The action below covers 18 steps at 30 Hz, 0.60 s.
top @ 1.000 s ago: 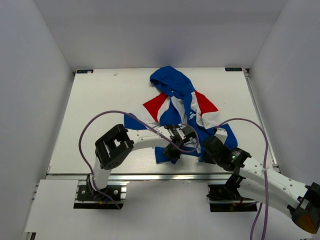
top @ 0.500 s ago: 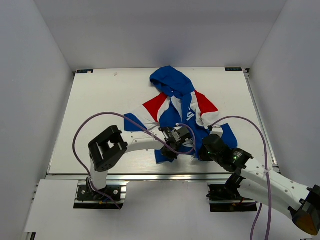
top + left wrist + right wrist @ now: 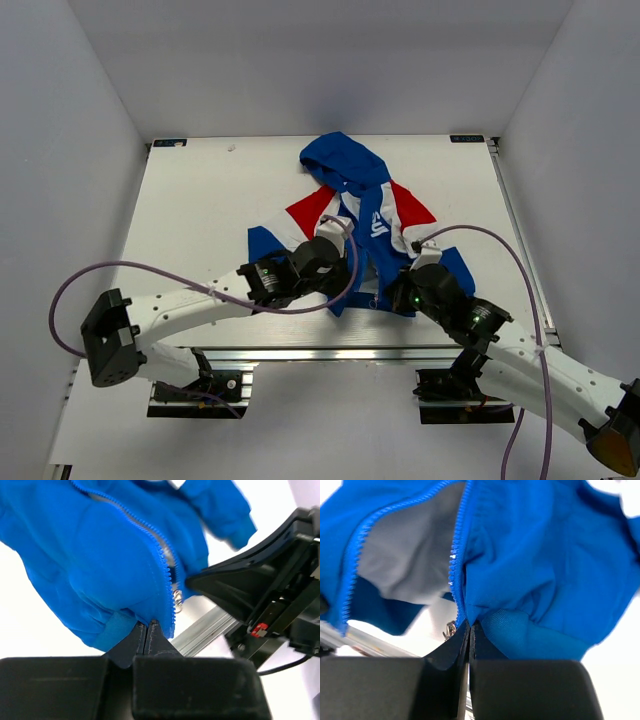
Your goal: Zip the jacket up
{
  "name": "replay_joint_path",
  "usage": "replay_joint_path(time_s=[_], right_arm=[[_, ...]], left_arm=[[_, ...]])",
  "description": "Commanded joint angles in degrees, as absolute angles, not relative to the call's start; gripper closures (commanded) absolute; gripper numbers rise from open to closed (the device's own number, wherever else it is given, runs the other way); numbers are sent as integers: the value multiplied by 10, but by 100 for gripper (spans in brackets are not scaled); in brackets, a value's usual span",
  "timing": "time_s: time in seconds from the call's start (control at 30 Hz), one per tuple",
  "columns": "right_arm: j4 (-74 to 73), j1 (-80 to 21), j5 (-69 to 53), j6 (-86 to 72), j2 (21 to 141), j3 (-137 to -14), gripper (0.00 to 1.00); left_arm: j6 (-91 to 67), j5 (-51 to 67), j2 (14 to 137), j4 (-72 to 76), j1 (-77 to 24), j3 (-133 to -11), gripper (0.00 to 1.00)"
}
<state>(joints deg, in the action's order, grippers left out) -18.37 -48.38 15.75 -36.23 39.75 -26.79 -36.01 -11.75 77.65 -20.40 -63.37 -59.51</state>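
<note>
The jacket point(image 3: 372, 215), blue with red and white panels and a blue hood at the far end, lies on the white table, its front open at the bottom. My left gripper point(image 3: 340, 292) is shut on the jacket's bottom hem point(image 3: 112, 625) beside the blue zipper teeth point(image 3: 162, 575); a small metal zipper pull point(image 3: 176, 599) hangs there. My right gripper point(image 3: 397, 298) is shut on the other front's hem point(image 3: 530, 630) next to its zipper edge point(image 3: 456, 565), with a metal pull point(image 3: 450, 629) just left of the fingers. The grey lining point(image 3: 405, 555) shows between the fronts.
The table's near aluminium rail point(image 3: 330, 352) runs just below both grippers. Grey walls enclose the table on three sides. The right gripper's black body point(image 3: 260, 580) shows close by in the left wrist view. Purple cables point(image 3: 130, 275) loop over both arms.
The left arm has swung out to the left and raised its gripper, which now holds the hem from the left. The right gripper lifted the hem up and to the left. The jacket's bottom has bunched slightly.
</note>
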Motion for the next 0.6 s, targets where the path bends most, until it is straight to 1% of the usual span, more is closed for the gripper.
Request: replay_joint_path(time_s=[0.0,0.13,0.27,0.57], right_arm=[[-96,-483,136,-350,385,-285,100],[-34,-483,127,-357,369,-274,100],[16,-483,116,-359,362,-268,100],[23,-483,111,-375,384,-270,100]], left_arm=[[-370,-148,738,-105,-631,-552,100],[-401,-178,715,-23,-631,-505,100],[-443,-201,707,23,-631,-483,100],[-461,-265,692,56,-631,-470,100]])
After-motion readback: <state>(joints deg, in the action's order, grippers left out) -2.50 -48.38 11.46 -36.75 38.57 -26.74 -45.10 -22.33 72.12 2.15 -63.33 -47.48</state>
